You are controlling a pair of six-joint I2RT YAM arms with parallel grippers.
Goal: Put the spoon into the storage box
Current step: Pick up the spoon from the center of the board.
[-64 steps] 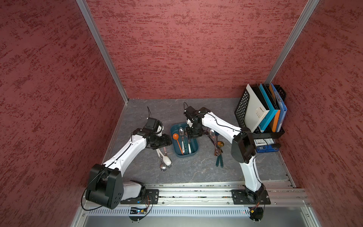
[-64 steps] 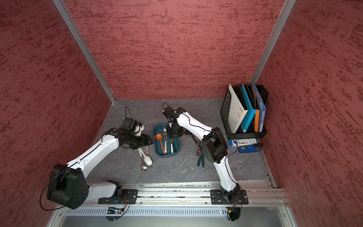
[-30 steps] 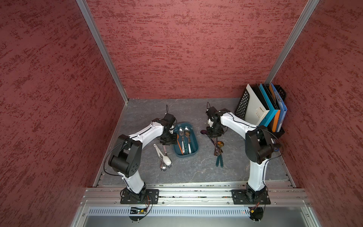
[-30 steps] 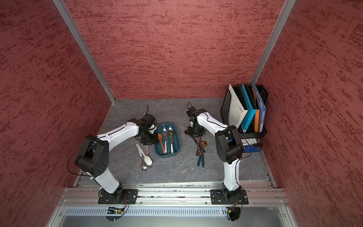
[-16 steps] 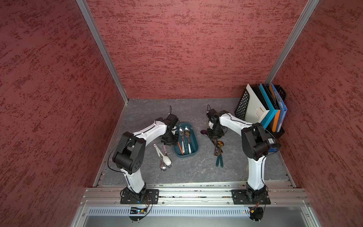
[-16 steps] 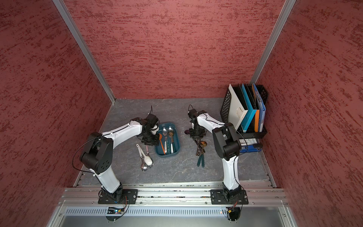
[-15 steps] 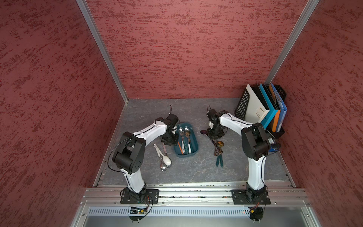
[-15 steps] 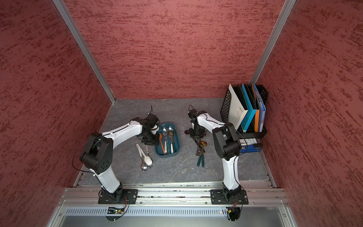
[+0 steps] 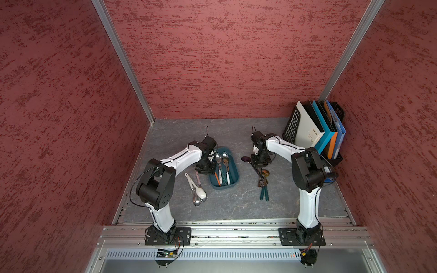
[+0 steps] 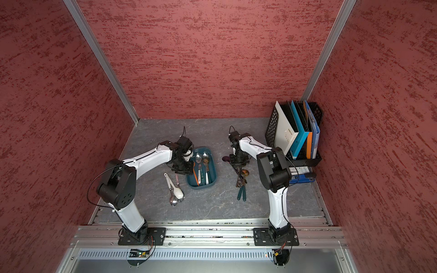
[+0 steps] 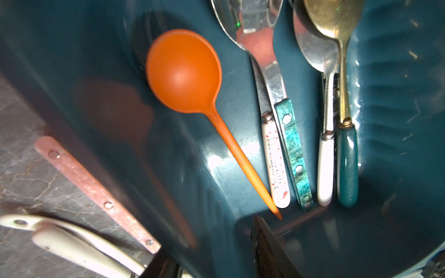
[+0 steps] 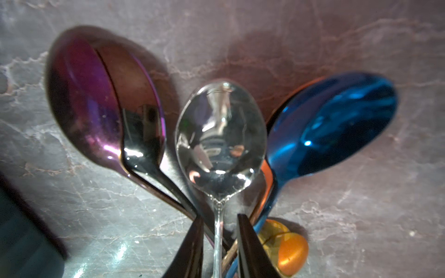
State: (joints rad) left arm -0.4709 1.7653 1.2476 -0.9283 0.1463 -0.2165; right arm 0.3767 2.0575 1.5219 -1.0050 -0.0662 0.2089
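The right fingers (image 12: 250, 255) moved from the storage box (image 9: 223, 186) to straddle a silver spoon (image 12: 220, 134).

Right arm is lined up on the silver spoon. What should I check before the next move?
1. Handle of the silver spoon between the fingers of the right gripper: ok.
2. Right jaws shut on that handle: not ok, a gap shows on each side.
3. Handles of the purple spoon and blue spoon free of those fingers: cannot tell, they cross right there.
4. The orange spoon lying loose in the storage box: ok.
5. The left gripper away from the box: not ok, its open fingers appear to straddle the box wall.
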